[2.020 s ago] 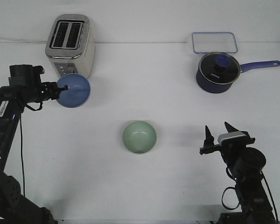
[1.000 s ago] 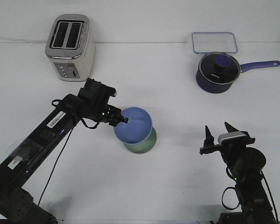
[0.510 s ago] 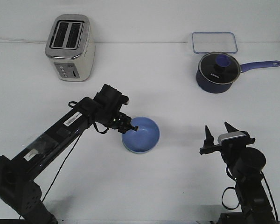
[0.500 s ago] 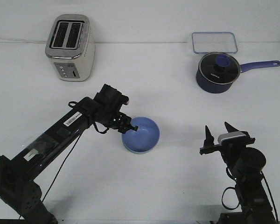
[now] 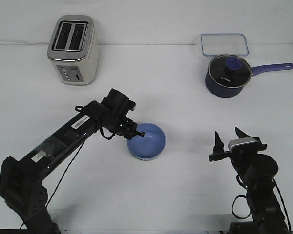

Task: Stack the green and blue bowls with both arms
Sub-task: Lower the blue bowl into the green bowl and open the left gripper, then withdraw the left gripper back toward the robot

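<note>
1. Two bowls at table centre: blue bowl (image 5: 147,141) sits nested in the green bowl, of which only a thin pale edge shows under the blue one's near side; too little of it shows to mark.
2. Left arm (image 5: 68,134) reaches across from the near left corner. Left gripper (image 5: 136,132) is at the blue bowl's left rim, fingers touching or pinching the rim; cannot tell whether clenched or released.
3. Right gripper (image 5: 229,139) hangs near the right edge, well apart from the bowls, fingers spread wide with nothing between them.
4. Toaster (image 5: 73,42) stands at the far left, slots up.
5. Dark navy saucepan (image 5: 227,76) with glass lid sits far right, handle pointing right.
6. Clear rectangular container (image 5: 224,44) lies just behind the saucepan, touching or nearly so.
7. White table (image 5: 151,195) under everything.
</note>
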{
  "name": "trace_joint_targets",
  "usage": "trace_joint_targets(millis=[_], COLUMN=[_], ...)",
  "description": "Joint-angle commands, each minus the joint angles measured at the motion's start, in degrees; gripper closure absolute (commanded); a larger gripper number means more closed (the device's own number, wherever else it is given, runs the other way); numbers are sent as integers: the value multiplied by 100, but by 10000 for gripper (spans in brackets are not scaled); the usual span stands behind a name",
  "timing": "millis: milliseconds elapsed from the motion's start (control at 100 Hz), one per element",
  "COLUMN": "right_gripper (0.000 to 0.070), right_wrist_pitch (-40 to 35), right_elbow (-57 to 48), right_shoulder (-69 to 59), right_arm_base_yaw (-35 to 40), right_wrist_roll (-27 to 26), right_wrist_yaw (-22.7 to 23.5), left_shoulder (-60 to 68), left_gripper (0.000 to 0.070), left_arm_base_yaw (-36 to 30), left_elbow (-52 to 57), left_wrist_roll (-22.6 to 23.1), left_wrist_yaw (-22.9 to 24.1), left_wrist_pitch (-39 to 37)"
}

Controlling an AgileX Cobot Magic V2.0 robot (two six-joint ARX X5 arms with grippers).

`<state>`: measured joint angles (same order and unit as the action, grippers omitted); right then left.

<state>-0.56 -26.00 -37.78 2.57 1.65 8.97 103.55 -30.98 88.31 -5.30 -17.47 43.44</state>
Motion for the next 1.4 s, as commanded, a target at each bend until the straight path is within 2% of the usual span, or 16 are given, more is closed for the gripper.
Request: trace_joint_targets(millis=[0,270,410,550,1030,1100,1250,1390], right_gripper=[214,214,214,215,214,214,214,214], right_wrist_pitch=[55,55,55,55,55,55,55,55], right_elbow=[-57,-57,-57,-57,-57,-57,-57,-57], right_shoulder=[-9,-9,-9,-9,-9,-9,-9,-9], right_arm_base_yaw=[9,9,9,9,9,9,9,9], right_wrist_roll=[-59,-59,-59,-57,-59,-57,-57,-57], right_wrist_yaw=[0,0,-2,0,0,0,0,0], left_shoulder=[118,118,118,118,-474,-699,-1176,-1631], left_gripper=[690,665,472,349,347,347,347,347], left_arm_base_yaw=[-20,-20,-20,-20,216,330,629,1038], left_elbow=[87,87,87,87,133,133,133,131], left_wrist_roll=[15,11,7,-15,166,203,291,291], left_wrist_yaw=[-7,-7,-7,-9,20,251,1054,1169], left_wrist_pitch=[-26,-24,-22,-20,48,74,149,105])
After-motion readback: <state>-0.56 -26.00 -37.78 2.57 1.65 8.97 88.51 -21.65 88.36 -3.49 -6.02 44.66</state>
